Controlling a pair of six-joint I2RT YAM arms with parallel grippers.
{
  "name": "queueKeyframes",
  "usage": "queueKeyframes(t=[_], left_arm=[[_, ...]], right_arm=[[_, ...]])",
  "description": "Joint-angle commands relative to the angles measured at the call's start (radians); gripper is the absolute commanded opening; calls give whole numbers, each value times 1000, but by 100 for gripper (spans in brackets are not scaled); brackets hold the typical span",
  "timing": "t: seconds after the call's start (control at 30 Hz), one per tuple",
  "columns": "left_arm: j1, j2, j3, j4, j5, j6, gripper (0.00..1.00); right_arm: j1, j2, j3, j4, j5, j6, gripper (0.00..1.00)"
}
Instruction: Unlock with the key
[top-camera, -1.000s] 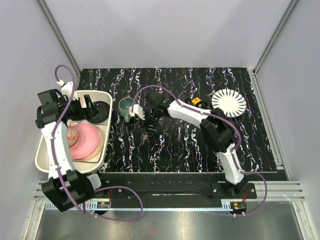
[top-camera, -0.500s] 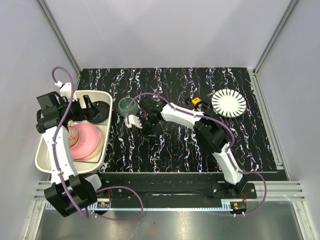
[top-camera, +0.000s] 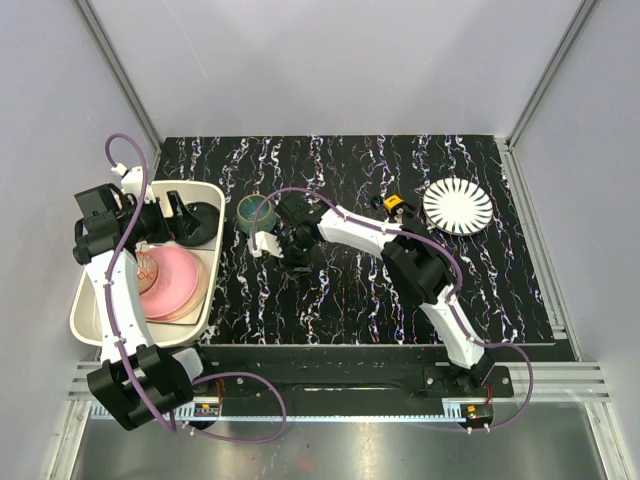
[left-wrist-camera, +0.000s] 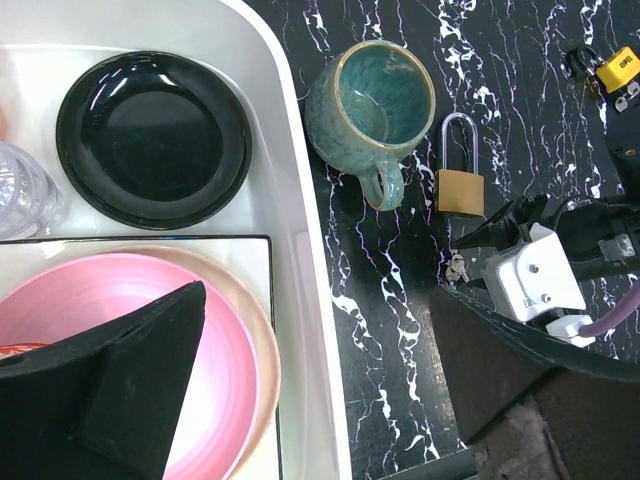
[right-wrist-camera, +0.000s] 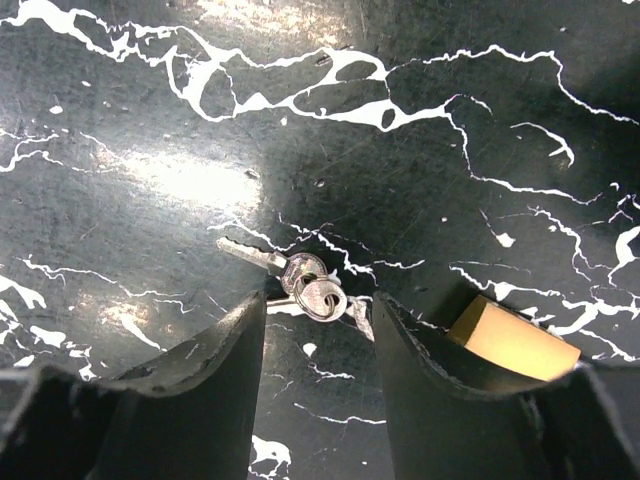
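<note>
Right wrist view tells most of it. The right gripper (right-wrist-camera: 318, 312) is down low over the black marbled table (right-wrist-camera: 150, 120) with its two dark fingers (right-wrist-camera: 215, 370) partly spread. The bunch of keys (right-wrist-camera: 305, 283) lies flat right at the mouth of the gap, with the ring between the tips and one blade poking out ahead, toward the finger on the picture's left. Nothing's pinched as far as I can see, though I can't tell whether the other finger brushes the ring.

The brass padlock (right-wrist-camera: 512, 342) lies just outside that finger, half hidden behind it. From the left wrist camera it's flat on the table, shackle pointing away from the right gripper, just beside the handle of a green mug (left-wrist-camera: 375, 100).

The left gripper (top-camera: 195, 220) hangs above the white bin (left-wrist-camera: 295, 230), jaws wide apart and holding nothing — a black plate (left-wrist-camera: 152, 138) and a pink plate (left-wrist-camera: 120, 320) lie under it.
</note>
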Motion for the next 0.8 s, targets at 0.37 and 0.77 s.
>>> queueKeyframes(t=[0.37,0.77], left_arm=[[6,9,-4,45,55,-3,99],[8,17,-9,45,66,-3,99]], right_arm=[[24,42,72,-19,16,-6,51],[26,31,82,-28,5,7,55]])
